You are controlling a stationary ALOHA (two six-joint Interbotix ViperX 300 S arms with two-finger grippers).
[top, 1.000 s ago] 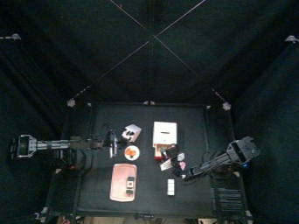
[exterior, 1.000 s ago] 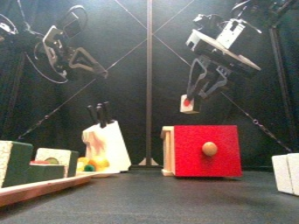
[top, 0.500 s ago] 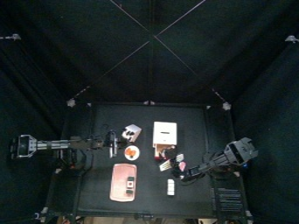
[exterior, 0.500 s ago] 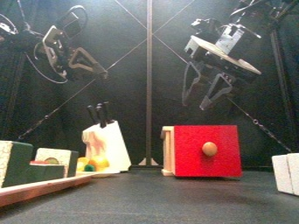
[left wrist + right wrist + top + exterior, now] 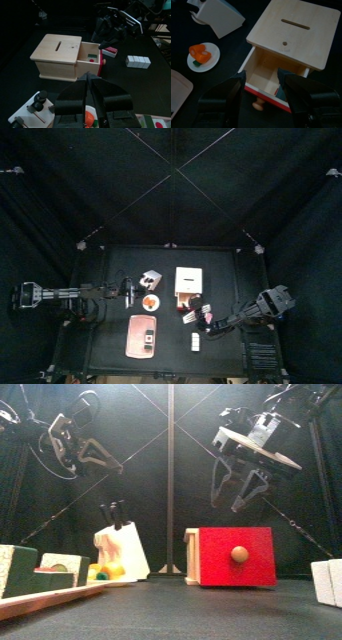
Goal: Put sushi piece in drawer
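From the top view, the drawer [image 5: 189, 281] is sitting near the middle of the black tabletop [image 5: 120, 263], its sliding tray pulled out toward the front. The right end effector [image 5: 203, 315] is reaching in from the right and hanging over that tray's front end, while the left end effector [image 5: 115, 293] is resting well off to the left. A small plate [image 5: 151, 303] is lying just left of the tray, a flat pinkish board [image 5: 142, 335] nearer the front, and a small white block [image 5: 195, 341] in front of the tray.

From the front view, the drawer's red front with its round knob [image 5: 238, 554] is facing the camera. The right end effector [image 5: 241, 490] is hovering above it with its jaws spread and nothing between them. The left end effector [image 5: 91, 452] is hanging high at the left, jaws closed. A white knife block [image 5: 120, 549] is standing left of the drawer.

In the left wrist view, the tray is standing open, and a small green-topped piece [image 5: 90, 55] (apparently the sushi piece) is lying inside it. A red-and-white piece [image 5: 109, 50] is sitting on the tabletop just beside the tray's end.

In the right wrist view, the spread jaws are framing the open tray, whose inside is partly shadowed.
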